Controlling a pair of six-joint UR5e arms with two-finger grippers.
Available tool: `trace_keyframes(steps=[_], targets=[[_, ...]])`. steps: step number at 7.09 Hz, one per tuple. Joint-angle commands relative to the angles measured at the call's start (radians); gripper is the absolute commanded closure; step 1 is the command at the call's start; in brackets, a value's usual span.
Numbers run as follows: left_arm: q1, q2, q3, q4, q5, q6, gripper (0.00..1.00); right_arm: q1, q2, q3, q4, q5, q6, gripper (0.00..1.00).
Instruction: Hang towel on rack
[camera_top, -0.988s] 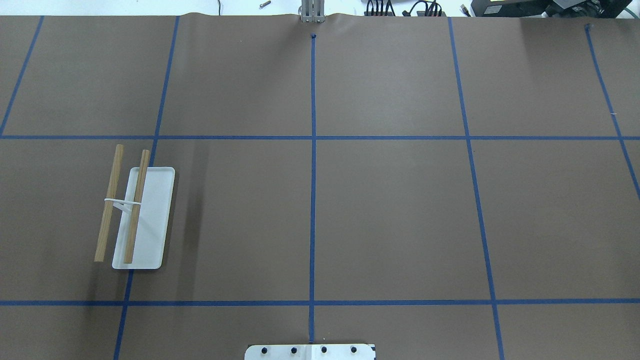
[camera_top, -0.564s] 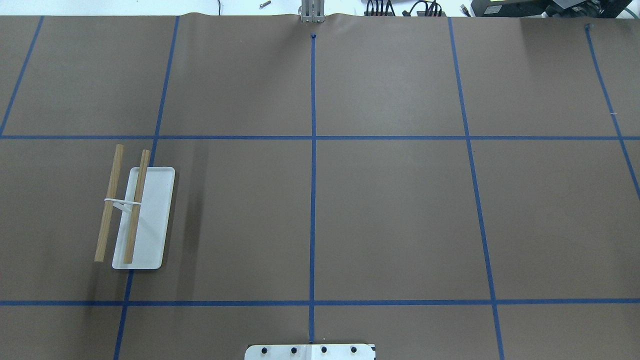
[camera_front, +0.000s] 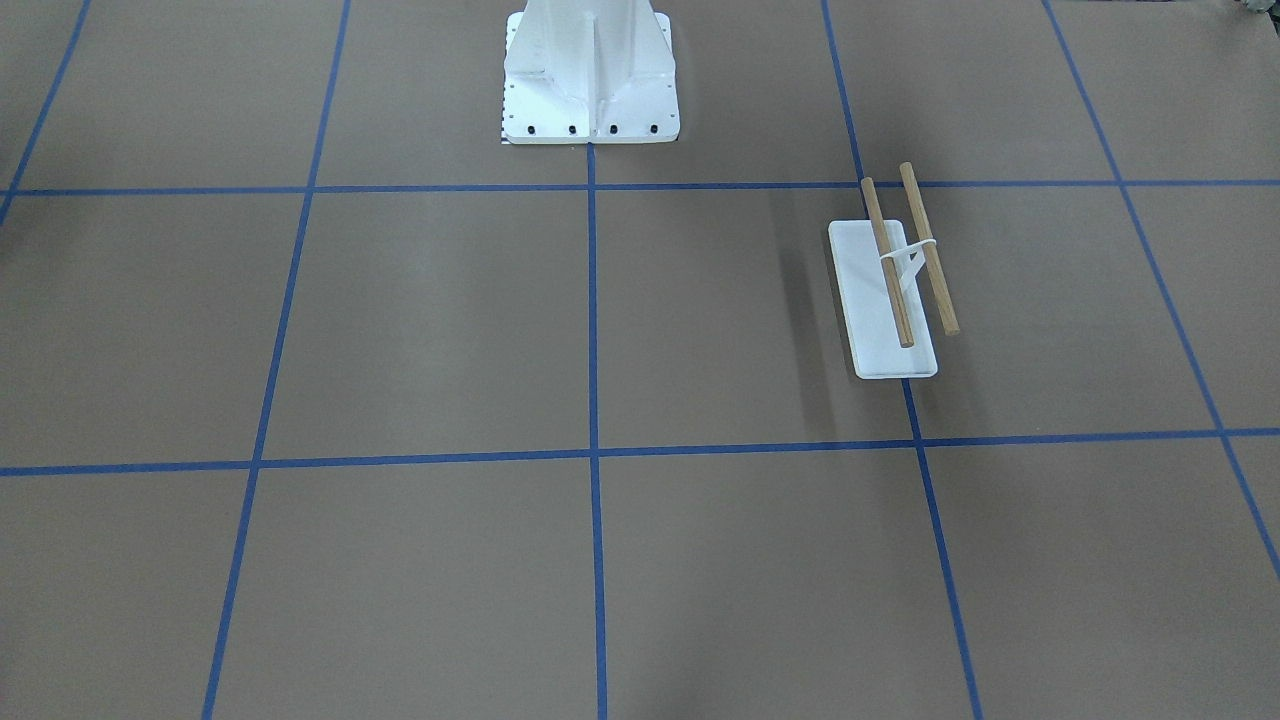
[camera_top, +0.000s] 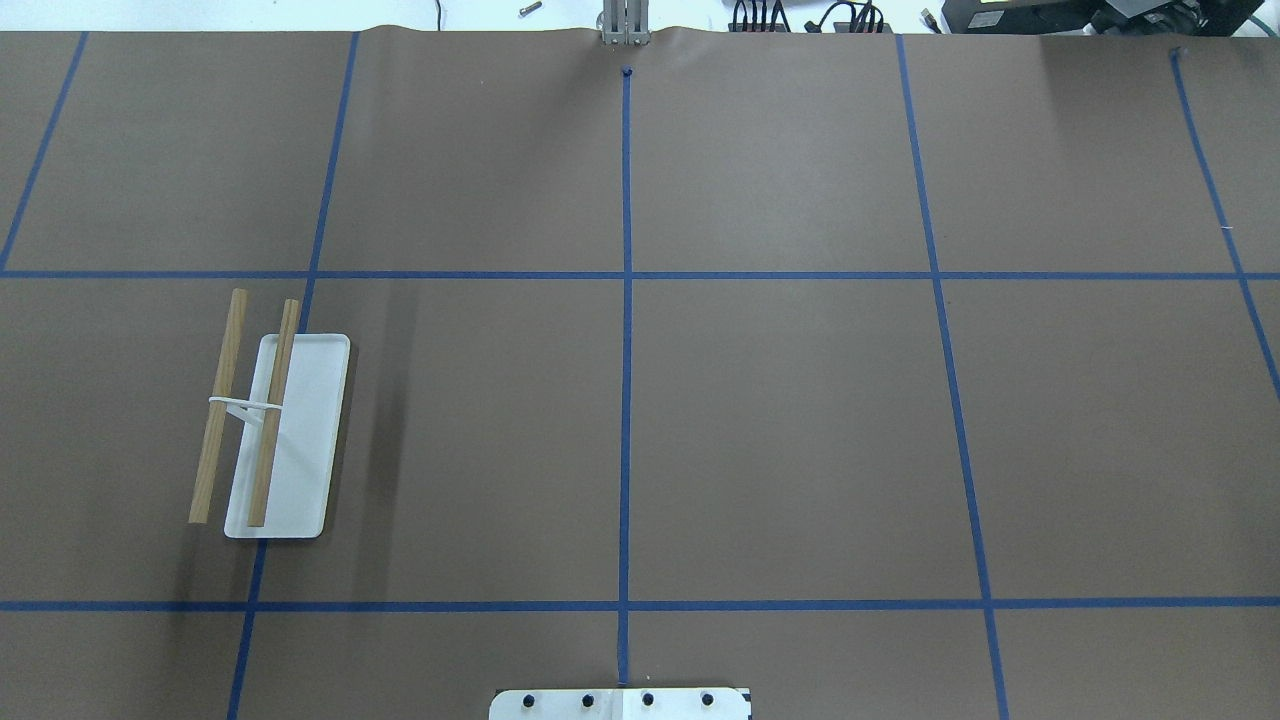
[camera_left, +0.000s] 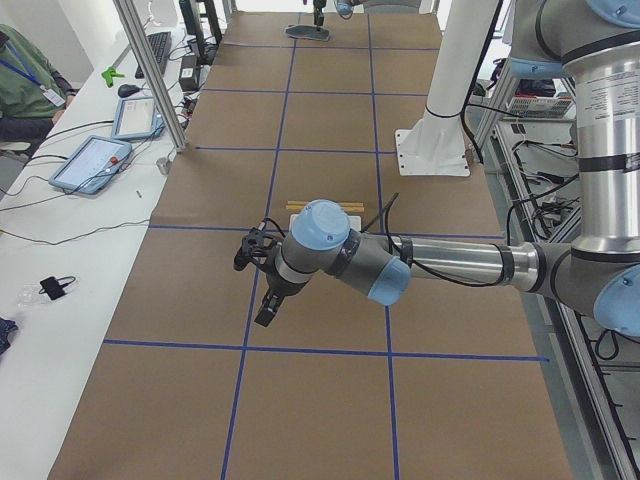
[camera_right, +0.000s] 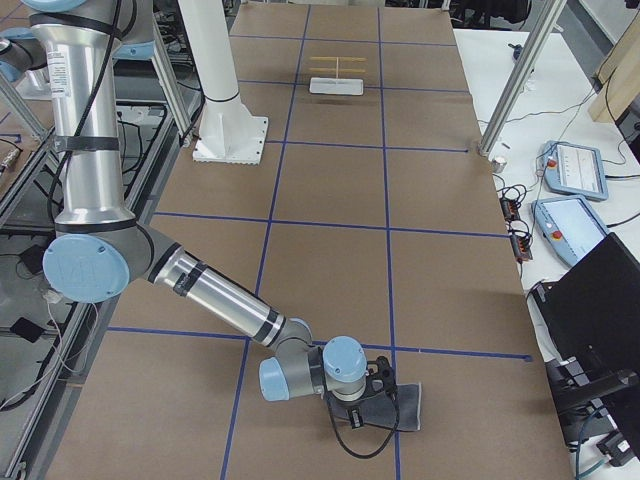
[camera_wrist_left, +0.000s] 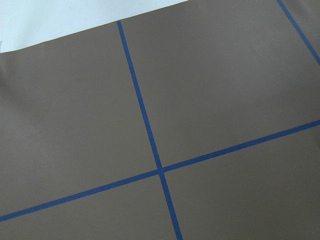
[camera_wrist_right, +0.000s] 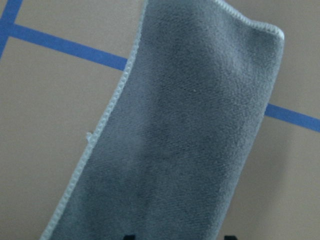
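The rack (camera_top: 270, 430) stands on the table's left half, its white base bearing two bare wooden dowels; it also shows in the front view (camera_front: 890, 290) and far off in the right view (camera_right: 337, 75). The dark grey towel (camera_right: 395, 405) lies flat on the table near the right end. In the right wrist view the towel (camera_wrist_right: 180, 135) fills the middle of the frame. My right gripper (camera_right: 375, 395) sits low over the towel, its two fingertips apart at the bottom edge of the wrist view. My left gripper (camera_left: 265, 300) hangs above the table near the rack; I cannot tell if it is open.
The large white bolted pedestal (camera_front: 590, 80) stands at the robot's side of the table. Blue tape lines grid the brown table cover (camera_top: 800, 430). Tablets (camera_right: 575, 165) and cables lie on the white bench beyond the far edge.
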Motion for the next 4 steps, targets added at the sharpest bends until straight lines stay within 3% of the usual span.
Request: trace_keyframes(steps=[1,2,3,4], targets=[[0.001,0.000,-0.001,0.000,0.000,0.000,0.01,-0.001,0.002,-0.025,0.002,-0.001,0.000,0.48],[0.001,0.000,-0.001,-0.006,0.000,0.000,0.01,-0.001,0.002,-0.030,0.002,-0.001,0.000,0.67],[0.001,0.000,-0.001,-0.006,0.000,0.000,0.01,-0.001,0.002,-0.028,0.002,-0.003,0.000,0.99],[0.001,0.000,0.001,-0.006,0.000,0.000,0.01,-0.001,0.004,-0.018,0.002,-0.001,0.000,1.00]])
